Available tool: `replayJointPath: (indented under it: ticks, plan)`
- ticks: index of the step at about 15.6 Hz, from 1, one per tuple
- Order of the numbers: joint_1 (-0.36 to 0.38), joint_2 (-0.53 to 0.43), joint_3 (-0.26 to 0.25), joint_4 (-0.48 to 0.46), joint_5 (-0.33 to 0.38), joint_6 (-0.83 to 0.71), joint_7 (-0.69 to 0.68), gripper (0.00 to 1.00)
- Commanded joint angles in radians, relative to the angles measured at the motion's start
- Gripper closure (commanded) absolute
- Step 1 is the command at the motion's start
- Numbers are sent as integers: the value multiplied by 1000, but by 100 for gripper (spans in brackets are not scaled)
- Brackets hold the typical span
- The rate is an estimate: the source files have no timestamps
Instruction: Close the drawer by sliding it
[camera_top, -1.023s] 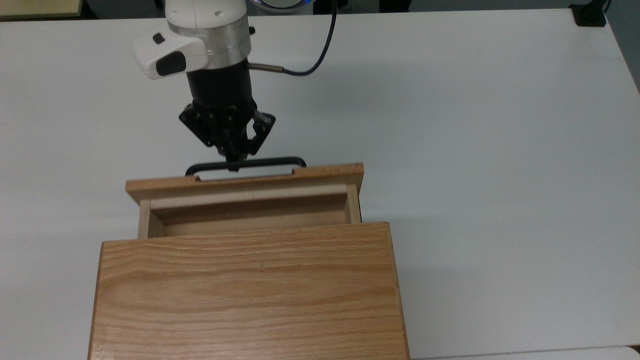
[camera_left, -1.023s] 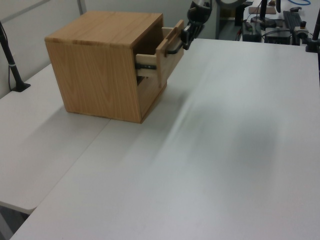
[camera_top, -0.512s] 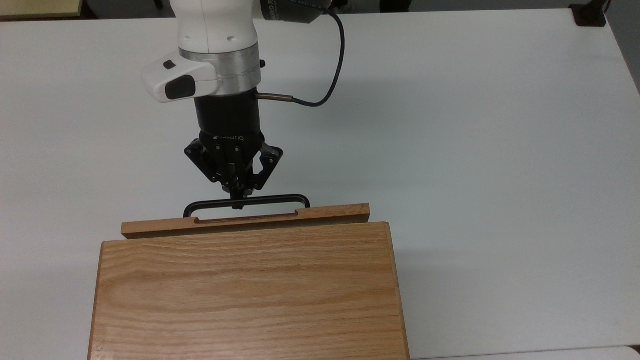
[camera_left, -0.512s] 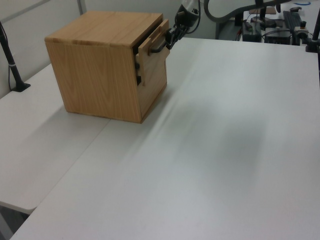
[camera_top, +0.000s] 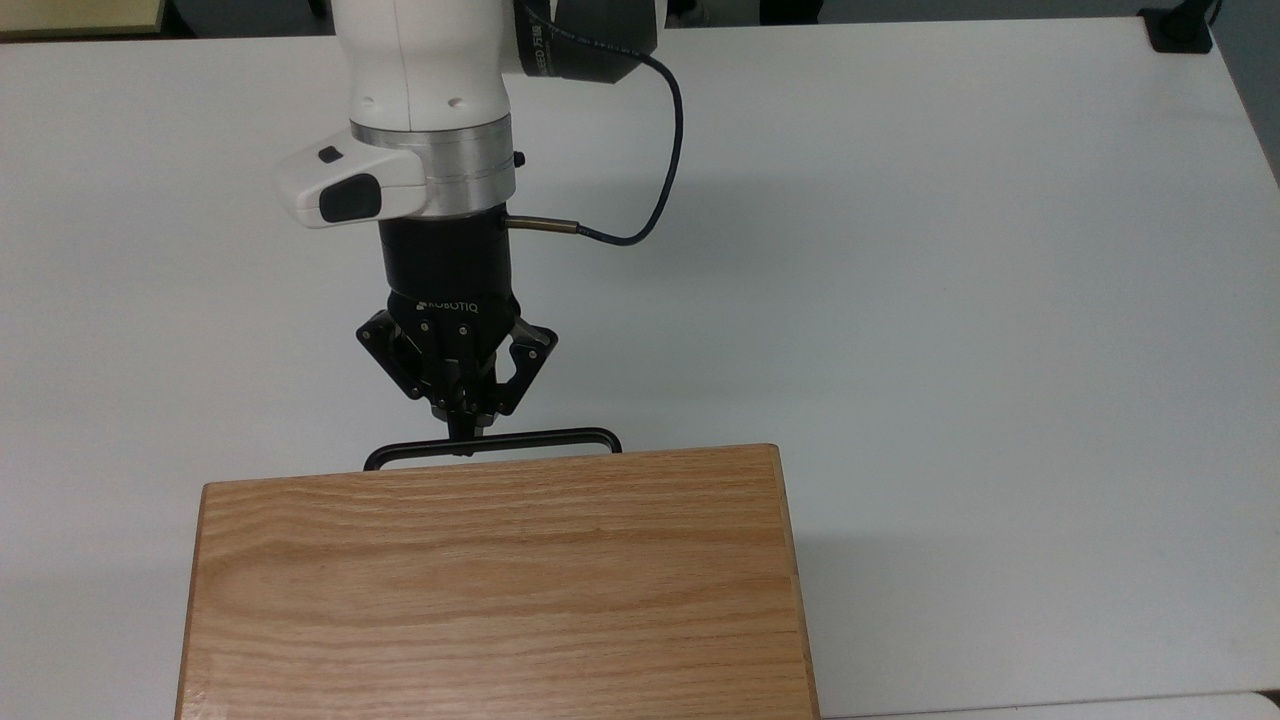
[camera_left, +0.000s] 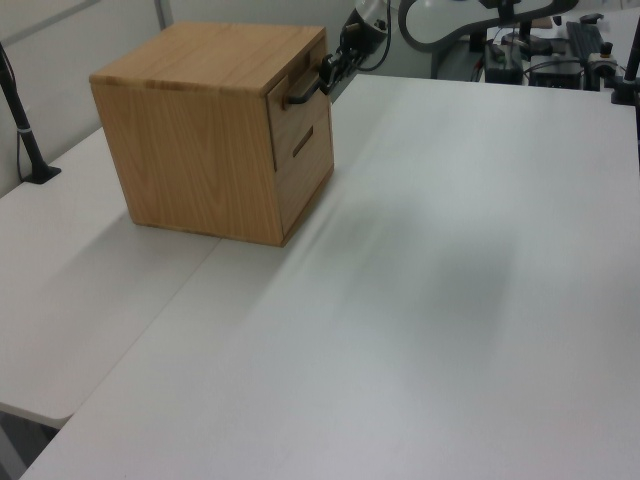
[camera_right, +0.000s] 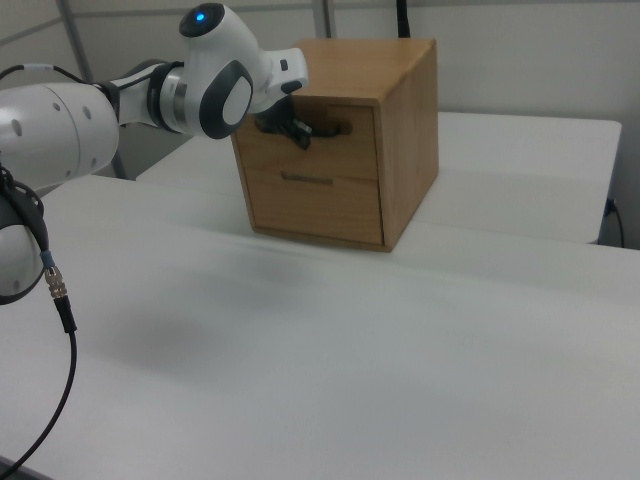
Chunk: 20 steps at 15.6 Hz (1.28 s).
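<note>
A: Where is the drawer (camera_right: 318, 128) at this moment?

B: It is the upper one in the cabinet (camera_top: 495, 580), and its front looks flush with the cabinet face in the right view. In the top view, the handle (camera_top: 495, 441) is the one part of it that sticks out past the far edge of the cabinet top.

A: And the gripper (camera_top: 462, 432)?

B: Its fingers (camera_top: 470, 420) are pressed together to a narrow tip, and this tip sits on the handle bar, a little to the top view's left of the bar's middle. In my opinion they pinch the bar, or at least push against it.

A: So how to finish this step well?

B: I think the sliding is almost done. The push should stay straight along the drawer's travel, so the drawer does not twist in its rails. It should also be gentle, because the cabinet only stands loose on the worktop (camera_top: 950, 300) and a hard push could shift it. After that, spread the fingers and draw back in a straight line away from the front.
</note>
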Motion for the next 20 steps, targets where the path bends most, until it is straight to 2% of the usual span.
replayJointPath:
  ticks: [1, 3, 5, 8, 9, 13, 16, 18, 20]
  plan:
    - [16, 44, -22, 63, -24, 76, 18, 91]
    - [13, 5, -20, 37, -60, 60, 18, 90]
    - [8, -76, -20, -54, -60, 15, 12, 89]
    - [8, -201, -17, -154, -50, -198, -14, 84]
    - [13, -236, -17, -182, -44, -284, -35, 76]
    - [19, -366, -17, -248, -22, -617, -58, 29]
    - [51, -445, -17, -314, -40, -763, -61, 0]
    - [66, -501, -14, -375, -71, -770, -66, 0]
    - [66, -525, -14, -385, -76, -773, -67, 0]
